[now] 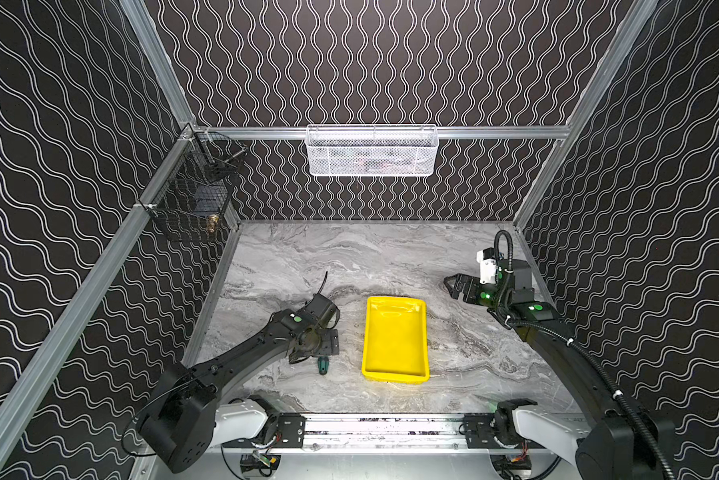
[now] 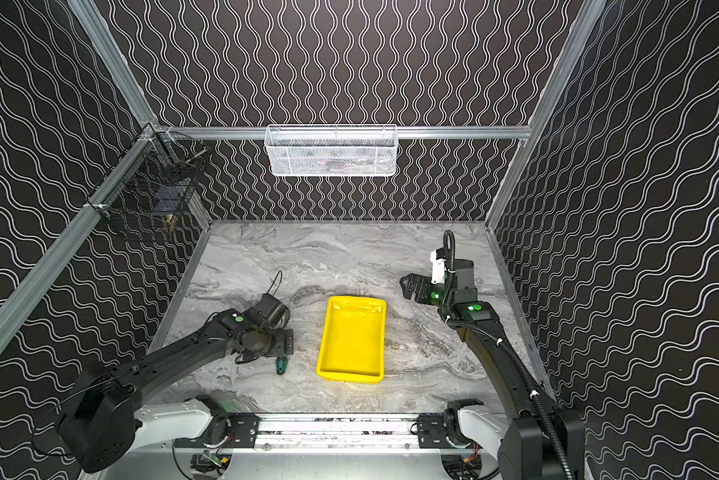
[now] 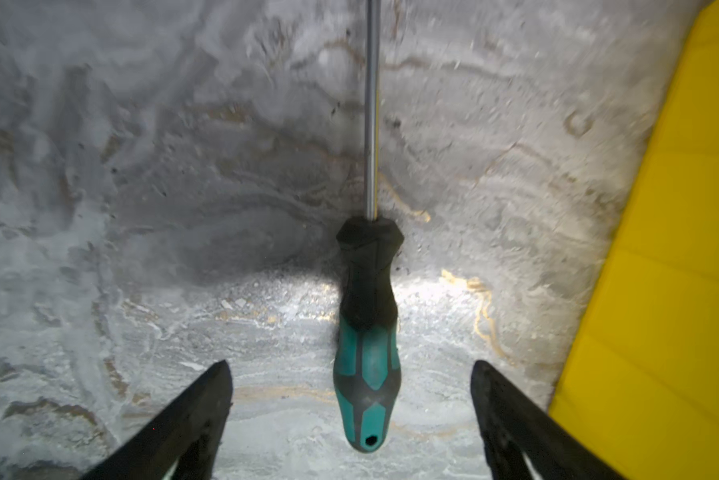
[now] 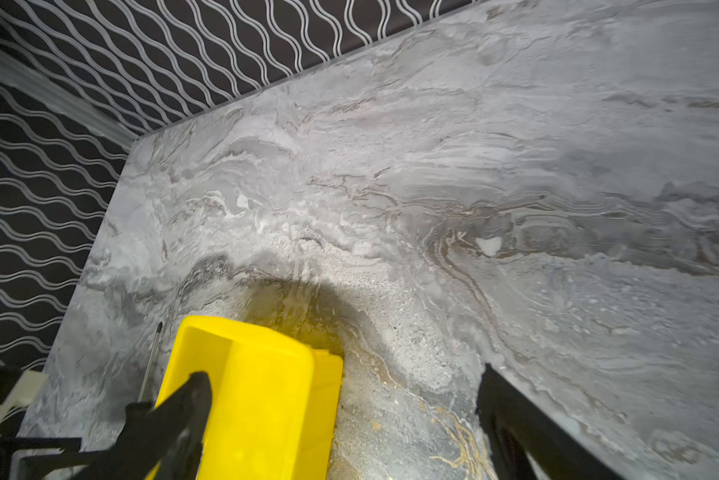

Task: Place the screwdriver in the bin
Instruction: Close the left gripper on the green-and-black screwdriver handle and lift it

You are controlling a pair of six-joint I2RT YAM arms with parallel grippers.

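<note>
The screwdriver [image 3: 368,332] lay flat on the worktop [image 1: 474,353] just beside the bin [image 1: 395,376]. It was outside the bin on the left arm's side, clear of the wall and running roughly along the bin's long side. The left hand [image 3: 351,365] hung over the handle with its fingers spread wide, one on each side of the green-and-black grip. They touched nothing, and the hand held nothing. The right hand [image 4: 343,372] was also wide open and empty, out past the bin's far corner on the right arm's side and well apart from the screwdriver.

The step in hand seemed to be the grasp: the bin was empty and nothing was lifted yet. The next move would call for closing squarely on the handle rather than the thin shaft. After that would come a lift clear of the bin's low wall and a short carry sideways over it.

Only the left wrist view showed the whole handle, the shaft and the gap to each finger. In both top views the wrist hid all of the screwdriver [image 2: 281,365] but the butt of its handle. The right wrist view caught the shaft end of the screwdriver [image 4: 152,361] beside the bin. Only the top views took in the white mesh basket [image 1: 372,151] and the black cage basket [image 1: 191,199] on the walls.
</note>
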